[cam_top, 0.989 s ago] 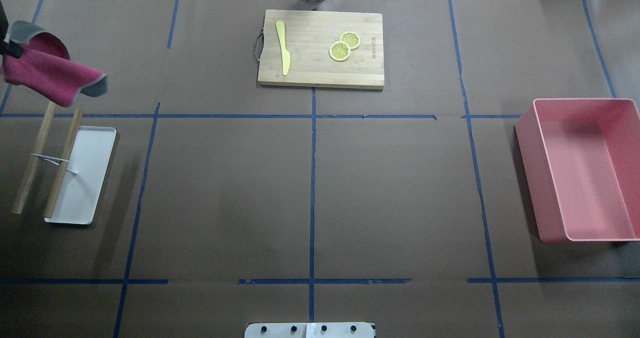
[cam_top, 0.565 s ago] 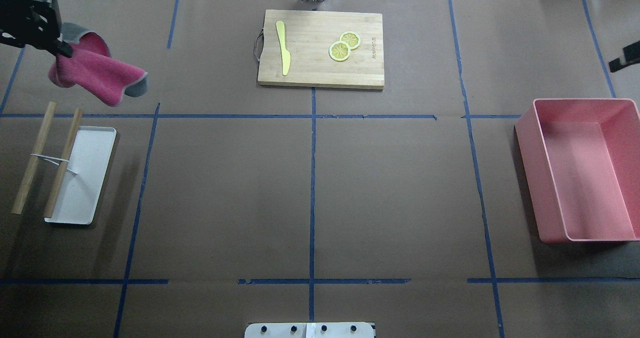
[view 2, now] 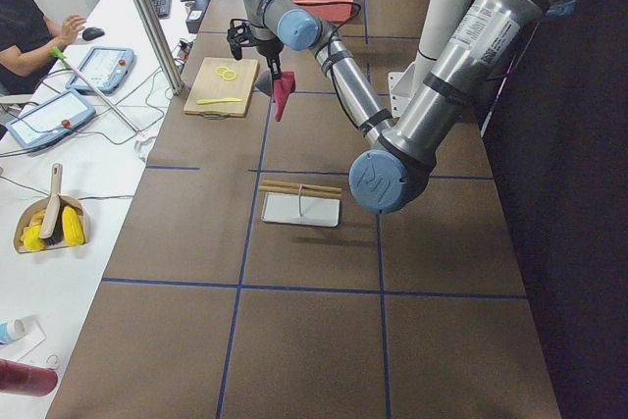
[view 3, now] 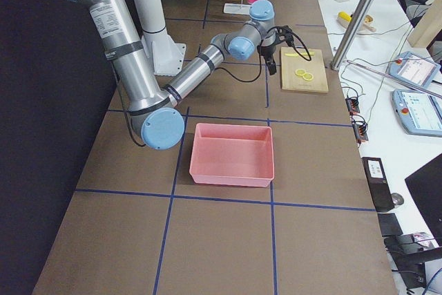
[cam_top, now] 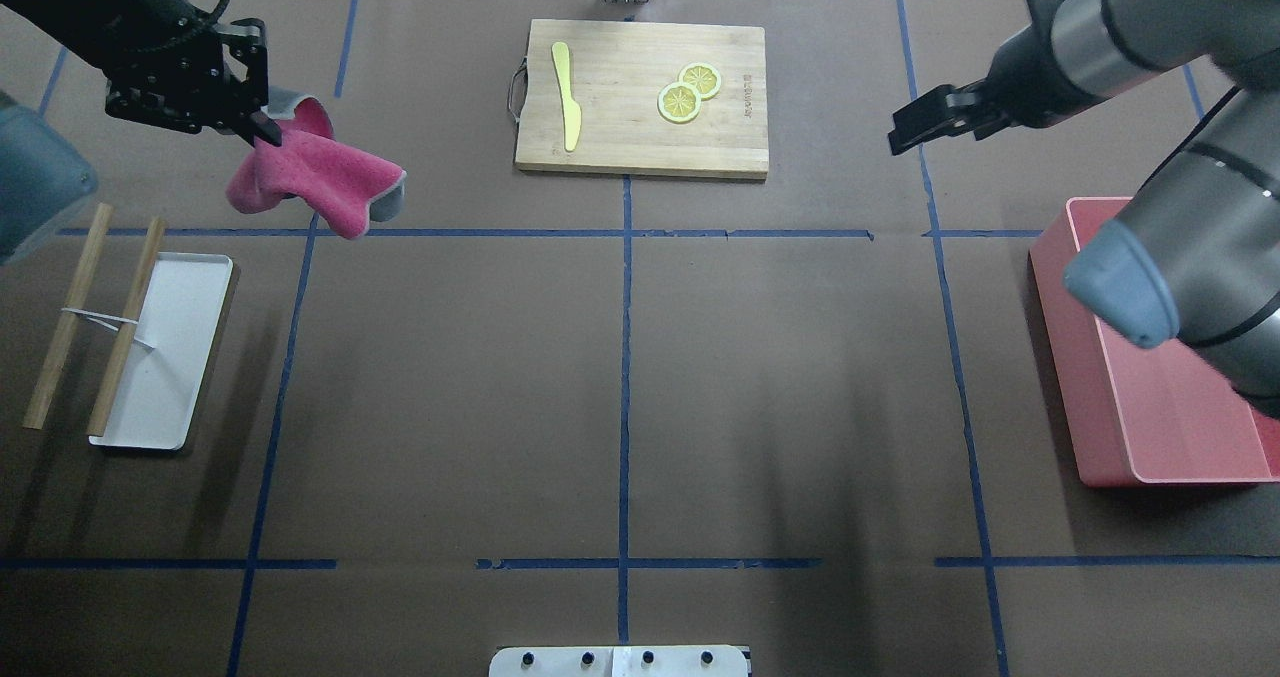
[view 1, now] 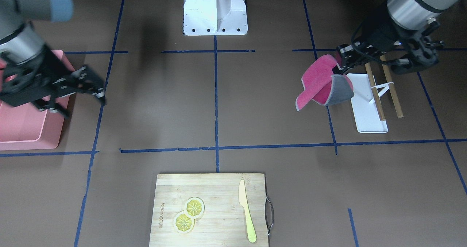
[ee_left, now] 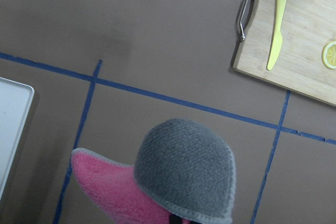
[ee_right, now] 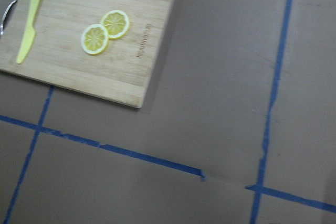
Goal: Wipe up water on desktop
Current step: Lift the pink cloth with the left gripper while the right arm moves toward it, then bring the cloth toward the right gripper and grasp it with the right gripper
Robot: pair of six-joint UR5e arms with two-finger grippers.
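Note:
My left gripper [cam_top: 252, 125] is shut on a pink cloth with a grey back [cam_top: 318, 183], which hangs above the desktop [cam_top: 450, 377] left of the cutting board. From across the table the cloth [view 1: 316, 83] droops below that gripper [view 1: 341, 62], next to the white tray. The left wrist view shows the cloth [ee_left: 181, 179] from above and a faint darker patch [ee_left: 118, 41] on the desktop; I cannot tell whether it is water. The right gripper [cam_top: 915, 122] hovers open and empty right of the board, and appears again near the pink bin [view 1: 87, 93].
A bamboo cutting board [cam_top: 640, 147] at the far middle carries a yellow knife [cam_top: 566, 92] and two lemon slices [cam_top: 688, 92]. A white tray [cam_top: 165, 357] with a wooden stick rack [cam_top: 95, 317] lies at the left. A pink bin [cam_top: 1075, 397] stands at the right. A person [view 2: 25, 17] sits at a side desk.
The left arm has carried the cloth rightward, from the table's left edge towards the cutting board. The right arm has swung into view from the right.

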